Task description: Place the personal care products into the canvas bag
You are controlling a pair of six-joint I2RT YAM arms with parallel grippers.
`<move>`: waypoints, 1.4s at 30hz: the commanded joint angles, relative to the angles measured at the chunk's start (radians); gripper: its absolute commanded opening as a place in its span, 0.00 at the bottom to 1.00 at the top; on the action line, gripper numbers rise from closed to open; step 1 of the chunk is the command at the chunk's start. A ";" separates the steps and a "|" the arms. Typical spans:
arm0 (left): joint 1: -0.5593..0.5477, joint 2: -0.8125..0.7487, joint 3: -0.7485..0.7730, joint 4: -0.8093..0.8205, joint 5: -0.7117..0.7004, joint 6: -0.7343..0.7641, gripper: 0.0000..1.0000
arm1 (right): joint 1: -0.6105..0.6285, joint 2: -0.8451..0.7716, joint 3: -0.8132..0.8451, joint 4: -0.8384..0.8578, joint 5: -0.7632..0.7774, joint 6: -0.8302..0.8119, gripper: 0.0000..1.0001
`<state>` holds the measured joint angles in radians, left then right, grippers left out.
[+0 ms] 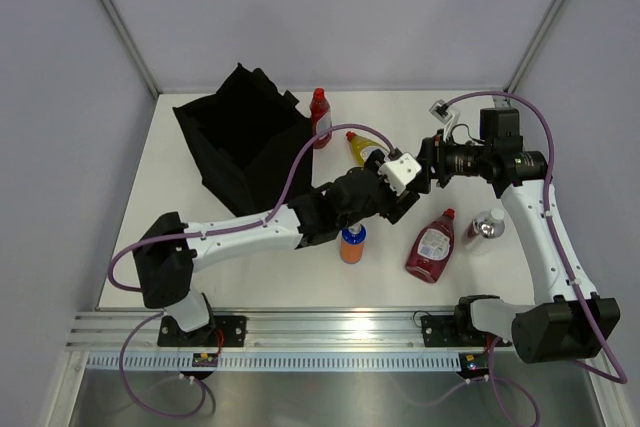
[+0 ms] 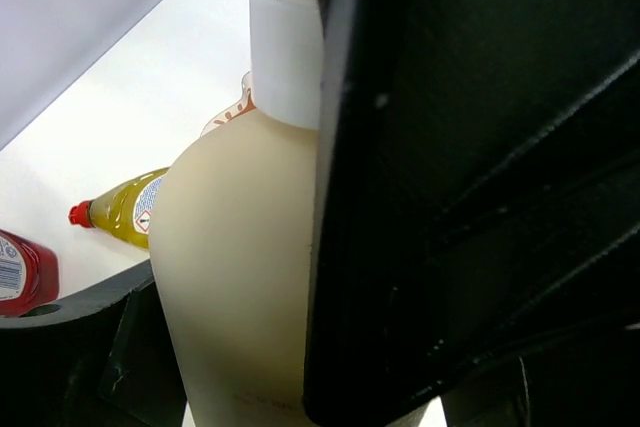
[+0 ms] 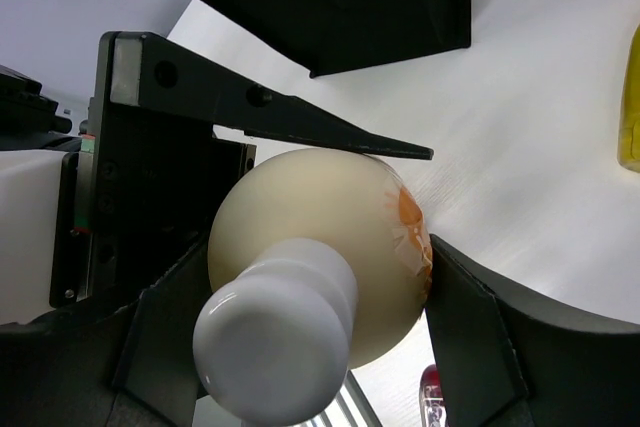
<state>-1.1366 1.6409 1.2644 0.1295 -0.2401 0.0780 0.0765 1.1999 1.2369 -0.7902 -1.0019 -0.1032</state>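
Observation:
The cream bottle with a white cap [image 2: 235, 277] is held in mid-air between both grippers; in the top view they hide it. My left gripper [image 1: 404, 193] is shut on its body, cap pointing away. In the right wrist view the cream bottle [image 3: 320, 197] faces cap-first, and my right gripper [image 3: 300, 317] has a finger against each side. The black canvas bag [image 1: 245, 137] stands open at the back left. The small red bottle [image 1: 320, 117], yellow bottle [image 1: 362, 147], orange bottle with a blue cap [image 1: 351, 245], maroon bottle [image 1: 432, 245] and silvery can [image 1: 487, 228] are on the table.
The right gripper [image 1: 428, 172] meets the left one at mid-table, right of the bag. The orange bottle stands just below the left forearm. The yellow bottle lies just behind the grippers. Walls close off the table's left, back and right.

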 commanded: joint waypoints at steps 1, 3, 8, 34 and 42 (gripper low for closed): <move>0.006 -0.047 -0.008 0.087 -0.014 0.008 0.11 | 0.002 -0.040 0.035 0.034 -0.128 -0.007 0.16; 0.006 -0.062 -0.016 0.084 -0.016 0.014 0.00 | 0.002 -0.040 0.030 0.036 -0.133 -0.015 0.37; 0.015 -0.114 -0.055 0.061 0.015 0.028 0.00 | 0.002 -0.051 0.041 0.009 -0.110 -0.082 0.95; 0.239 -0.444 -0.100 -0.093 0.255 -0.073 0.00 | -0.115 -0.048 0.141 0.144 -0.171 0.028 0.99; 0.382 -0.489 0.087 -0.211 0.266 -0.073 0.00 | -0.185 -0.103 0.058 0.161 -0.236 -0.003 0.99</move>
<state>-0.8108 1.2358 1.2091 -0.2241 0.0128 0.0063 -0.1017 1.1126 1.3289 -0.6594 -1.1927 -0.0929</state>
